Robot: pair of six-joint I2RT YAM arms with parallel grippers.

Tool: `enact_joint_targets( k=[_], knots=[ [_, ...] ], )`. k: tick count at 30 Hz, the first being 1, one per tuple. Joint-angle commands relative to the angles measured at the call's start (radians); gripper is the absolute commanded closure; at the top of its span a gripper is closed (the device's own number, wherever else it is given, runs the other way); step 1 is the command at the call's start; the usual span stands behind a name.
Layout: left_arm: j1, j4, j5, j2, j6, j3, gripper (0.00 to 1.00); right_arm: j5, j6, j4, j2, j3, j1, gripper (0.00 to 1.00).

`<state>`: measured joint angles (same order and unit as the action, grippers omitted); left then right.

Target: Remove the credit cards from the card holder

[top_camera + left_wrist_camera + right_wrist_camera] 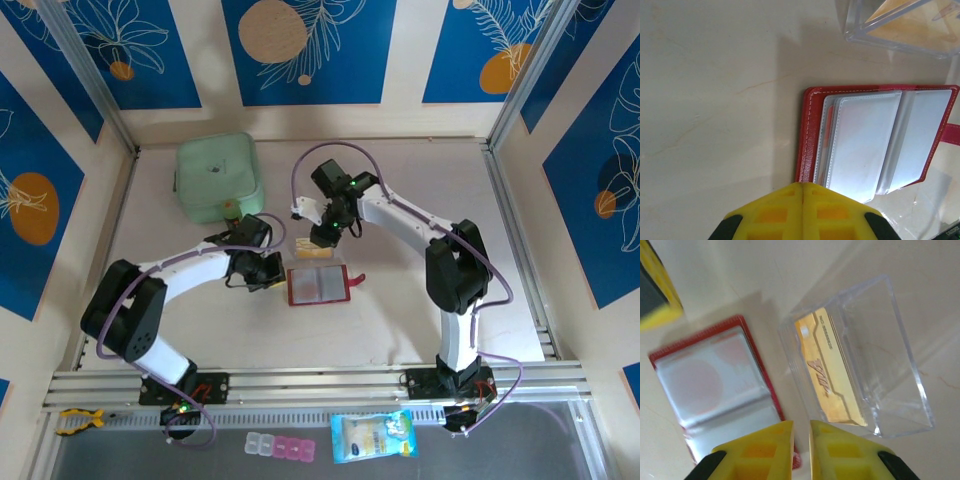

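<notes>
Yellow and close against its wrist camera, my left gripper has its two fingers pressed flat together. Only a seam shows between them, and I can see nothing caught there. It hangs over the near left corner of the card holder, but I cannot tell whether it touches it. From above, that same left gripper sits just beside the holder's left edge.

My right gripper is open by only a narrow slit, with nothing in the gap. From above, the right gripper hovers just beyond the far side of the card holder.

On the pale desk, the biggest thing is a pale green square container, which sits toward the far left corner. The card holder lies near the middle of the desk, a little toward the near edge. It is spread open and flat, with a red border around greyish clear pockets. In the right wrist view the card holder is blurred, and faint pinkish round shapes show through its pockets. In the left wrist view a thin orange-red strip shows at the edge of one pocket.

Just beyond the holder's far edge, close to it, stands a clear plastic box. A gold card stands on edge inside it, leaning against the wall nearer the holder. The left wrist view catches the clear plastic box at its top right corner.

Smallest is the red snap tab, which sticks out from the holder's right edge and lies flat on the desk.
</notes>
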<state>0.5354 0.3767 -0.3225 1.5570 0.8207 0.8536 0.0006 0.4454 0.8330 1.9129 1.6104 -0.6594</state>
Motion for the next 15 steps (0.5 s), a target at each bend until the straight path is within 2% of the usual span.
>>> enact_joint_targets(
  k=[1, 8, 15],
  knots=[
    [0.018, -0.025, -0.025, 0.019, 0.017, 0.01, 0.96, -0.014, -0.246, -0.087, -0.06, -0.066, -0.041, 0.84],
    [0.033, -0.022, -0.042, 0.052, 0.0, 0.026, 0.97, 0.05, -0.594, -0.19, -0.12, -0.178, -0.091, 0.83],
    [0.042, -0.022, -0.062, 0.075, -0.006, 0.028, 0.97, 0.084, -0.806, -0.271, -0.207, -0.324, -0.1, 0.82]
  ],
)
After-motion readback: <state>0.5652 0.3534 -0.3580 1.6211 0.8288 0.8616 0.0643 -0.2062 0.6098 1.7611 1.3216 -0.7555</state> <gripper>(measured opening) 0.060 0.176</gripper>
